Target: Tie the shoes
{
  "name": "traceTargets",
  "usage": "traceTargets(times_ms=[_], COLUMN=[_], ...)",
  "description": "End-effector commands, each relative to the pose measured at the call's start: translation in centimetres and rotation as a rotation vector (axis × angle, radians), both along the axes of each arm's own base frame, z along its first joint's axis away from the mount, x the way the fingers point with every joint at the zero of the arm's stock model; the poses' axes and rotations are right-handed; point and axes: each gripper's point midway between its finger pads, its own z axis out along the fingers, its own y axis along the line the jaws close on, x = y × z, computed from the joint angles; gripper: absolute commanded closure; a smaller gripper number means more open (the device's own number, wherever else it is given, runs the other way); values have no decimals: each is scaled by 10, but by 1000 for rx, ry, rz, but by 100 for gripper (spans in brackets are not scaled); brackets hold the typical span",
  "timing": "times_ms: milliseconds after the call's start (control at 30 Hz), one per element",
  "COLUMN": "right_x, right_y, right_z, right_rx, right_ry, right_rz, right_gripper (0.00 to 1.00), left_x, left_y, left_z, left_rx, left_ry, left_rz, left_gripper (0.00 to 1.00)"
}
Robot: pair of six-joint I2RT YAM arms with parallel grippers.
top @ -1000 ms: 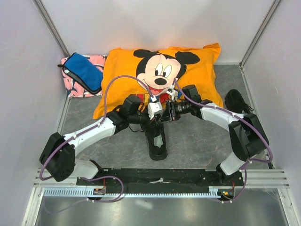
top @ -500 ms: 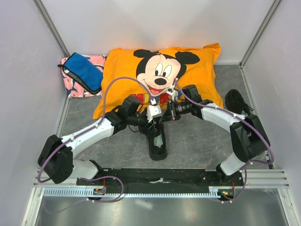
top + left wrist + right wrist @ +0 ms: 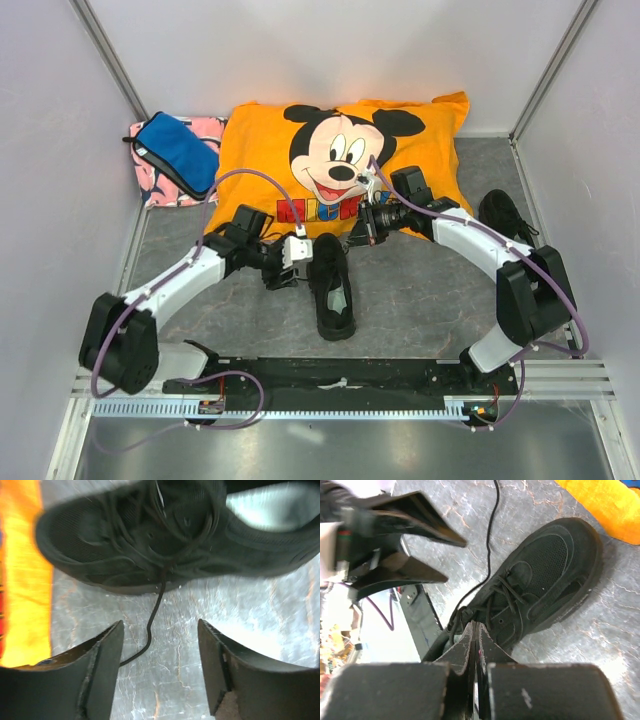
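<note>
One overhead, two wrist cameras.
The top view is looking down from behind the near edge of the table (image 3: 420,300); both wrist views are sitting close, facing the same shoe (image 3: 333,290) (image 3: 165,545) (image 3: 535,590) from opposite sides.

Two arms, white shell links w/ black joint housings: left arm (image 3: 180,285), right arm (image 3: 480,245). Big black motor blocks at shoulders & elbows. Thin purple cable (image 3: 245,172) runs along each arm, looping down to base. Left hand (image 3: 300,262) has white body w/ small red/green bits; its fingers (image 3: 100,670) matte black wedges, tapering to pts. Right hand (image 3: 357,233) black, w/ flat dark finger blades, lightly scuffed. Both bolted to black base plate (image 3: 340,375) on silver slotted rail (image 3: 300,408).
</note>
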Motion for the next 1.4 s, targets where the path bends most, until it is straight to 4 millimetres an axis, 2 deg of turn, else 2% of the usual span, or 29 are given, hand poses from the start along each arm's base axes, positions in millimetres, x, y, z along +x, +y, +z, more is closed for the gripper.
traceTargets(times_ms=[0, 200, 300, 367, 400, 467, 500, 533, 600, 633, 700, 733, 800, 967, 1100, 1267, 1367], right_x=[4, 3, 2, 2, 0, 1, 0, 0, 1, 1, 3, 3, 6, 14, 22, 37, 47], right_y=[-7, -11, -14, -15, -16, -18, -19, -20, -22, -22, -26, -27, -31, -44, -55, -75, -85], right_z=[17, 17, 17, 16, 17, 17, 16, 15, 18, 17, 19, 19, 21, 21, 9, -5, -3], right_rx=[-38, -76, -89, -96, -100, -109, -116, -125, -132, -137, -155, -159, -180, -249, -321, -431, -460], right_ry=[-111, -139, -153, -152, -158, -164, -158, -184, -196, -202, -220, -230, -258, -331, -371, -428, -466], right_rz=[26, 54, 63, 67, 72, 67, 65, 79, 76, 79, 65, 65, 50, 14, -24, -92, -141], right_gripper=[100, 100, 100, 100, 100, 100, 100, 100, 100, 100, 100, 100, 100, 100, 100, 100, 100], left_x=[13, 26, 20, 18, 16, 12, 7, 7, -8, -9, -27, -30, -41, -51, -61, -73, -77], left_y=[2, 4, 11, 17, 21, 31, 36, 41, 53, 55, 64, 64, 68, 76, 83, 92, 94], left_z=[-27, -56, -77, -87, -91, -94, -95, -89, -85, -72, -71, -60, -59, -43, -29, -23, -21], left_rx=[83, 155, 234, 284, 301, 348, 365, 371, 370, 346, 343, 319, 312, 298, 288, 298, 295], left_ry=[-95, -106, -114, -113, -105, -84, -73, -87, -68, -106, -81, -112, -107, -141, -172, -192, -195], left_rz=[-145, -202, -255, -265, -262, -248, -242, -225, -224, -206, -207, -203, -200, -158, -156, -154, -142], left_gripper=[30, 32, 37, 44, 49, 80, 91, 98, 98, 98, 98, 98, 98, 98, 98, 98, 98])
